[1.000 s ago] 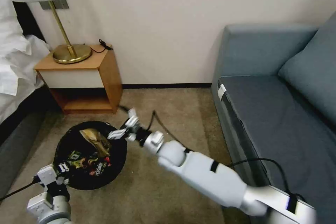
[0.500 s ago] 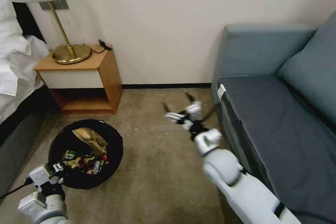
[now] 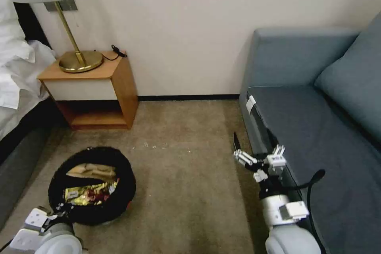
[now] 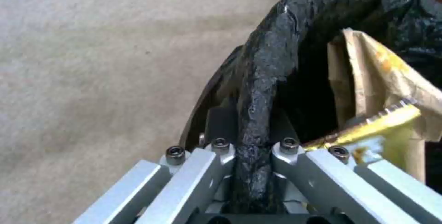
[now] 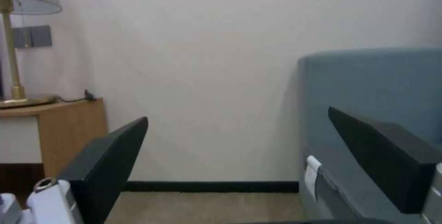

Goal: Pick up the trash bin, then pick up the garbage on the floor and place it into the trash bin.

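Note:
The trash bin (image 3: 126, 180), lined with a black bag, is at the lower left over the carpet, and its opening tilts toward me. My left gripper (image 3: 57, 209) (image 4: 252, 122) is shut on its near rim (image 4: 265, 75). Garbage lies inside the bin: a brown paper bag (image 3: 90, 170) (image 4: 368, 61) and a yellow-brown wrapper (image 3: 81, 195) (image 4: 373, 125) among other packets. My right gripper (image 3: 257, 154) (image 5: 238, 115) is held up beside the sofa front. It is open, with nothing between its black fingers (image 5: 108, 158).
A wooden nightstand (image 3: 99, 87) with a brass lamp (image 3: 77, 60) stands against the wall at the left. A bed with white linen (image 3: 16, 75) is beside it. The blue-grey sofa (image 3: 317, 127) takes up the right. Bare carpet (image 3: 186, 166) lies between bin and sofa.
My right arm has swung back from over the bin to the sofa side, its gripper open. The bin, held by my left gripper, has shifted toward me and tilted.

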